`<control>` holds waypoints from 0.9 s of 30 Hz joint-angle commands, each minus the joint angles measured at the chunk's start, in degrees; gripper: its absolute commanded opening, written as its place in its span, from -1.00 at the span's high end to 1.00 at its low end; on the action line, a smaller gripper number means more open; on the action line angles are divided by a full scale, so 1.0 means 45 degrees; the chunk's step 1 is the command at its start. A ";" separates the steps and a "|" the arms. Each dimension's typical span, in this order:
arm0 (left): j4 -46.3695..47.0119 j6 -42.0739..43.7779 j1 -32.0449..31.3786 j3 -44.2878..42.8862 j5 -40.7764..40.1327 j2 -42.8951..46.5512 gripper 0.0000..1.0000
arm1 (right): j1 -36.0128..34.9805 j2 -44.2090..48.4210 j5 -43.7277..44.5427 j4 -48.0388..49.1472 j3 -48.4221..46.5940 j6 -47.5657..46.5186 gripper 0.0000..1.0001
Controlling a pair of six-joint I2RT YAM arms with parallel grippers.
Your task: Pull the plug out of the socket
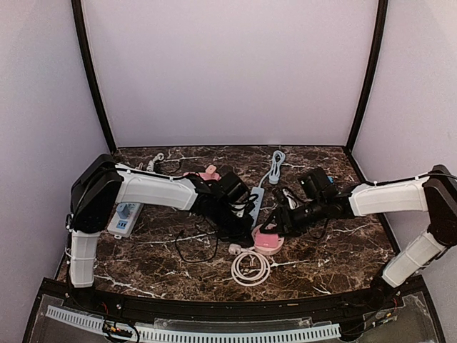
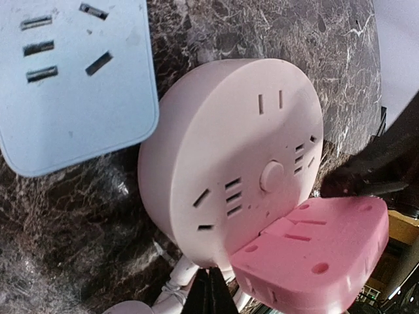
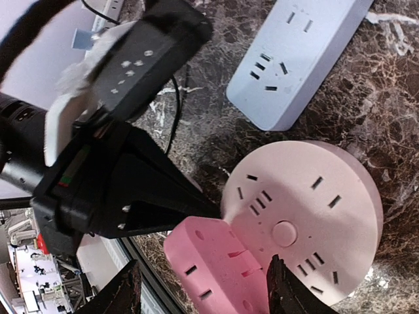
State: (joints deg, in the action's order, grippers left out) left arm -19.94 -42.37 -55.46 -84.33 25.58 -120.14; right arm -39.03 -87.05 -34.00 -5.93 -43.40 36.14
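Nearest the arm bases, a coiled white cable (image 1: pixel 250 268) lies on the marble-patterned table (image 1: pixel 335 250), clear of the work. Just beyond it the round pink socket (image 3: pixel 308 216) sits flat on the table at centre, with both arms converging on it. The pink plug (image 3: pixel 213 271) is seated at the socket's rim, on the side toward the two grippers, and its blocky body overhangs the disc edge. Whether its pins enter the top face or the side cannot be determined. Right gripper (image 3: pixel 203 282): spread wide and holding nothing, with one finger on each side of the plug, so the plug lies directly between them. Left gripper (image 2: pixel 209 296): fingers drawn together with nothing between them. In the right wrist view its black tip points at the socket rim just beside the plug; contact appears likely but is not confirmed. Assessment: the right arm is the one placed to take the plug. It needs to close across the plug's body and draw it away from the disc, while the left tip is positioned to brace the socket. Risk noted: the light socket may lift with the plug if unbraced. Beyond the socket, near but not touching it, lies a pale blue power strip (image 3: pixel 301 59). Its long axis runs toward the far wall, and the outlets at its visible end are vacant.
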 commanded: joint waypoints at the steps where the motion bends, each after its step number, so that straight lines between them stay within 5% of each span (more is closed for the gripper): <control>1: -0.0144 -0.0044 0.0014 -0.0589 -0.0778 -0.0477 1.00 | -0.0164 0.1058 -0.0356 0.0459 0.0252 -0.0469 -0.24; 19: -0.0322 0.0689 0.0601 -0.2249 -0.0410 -0.1417 1.00 | -0.1191 0.1037 0.0169 -0.0257 0.0199 -0.0699 -0.26; 27: -0.0916 0.0858 0.0608 -0.2998 -0.0577 -0.1383 1.00 | -0.1191 0.1507 0.3157 -0.2639 -0.0843 -0.1362 -0.32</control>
State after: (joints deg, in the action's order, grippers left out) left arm -21.28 -39.94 -52.71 -95.70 23.24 -128.35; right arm -44.14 -82.00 -28.88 -12.01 -43.81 31.92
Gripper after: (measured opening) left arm 0.004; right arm 0.651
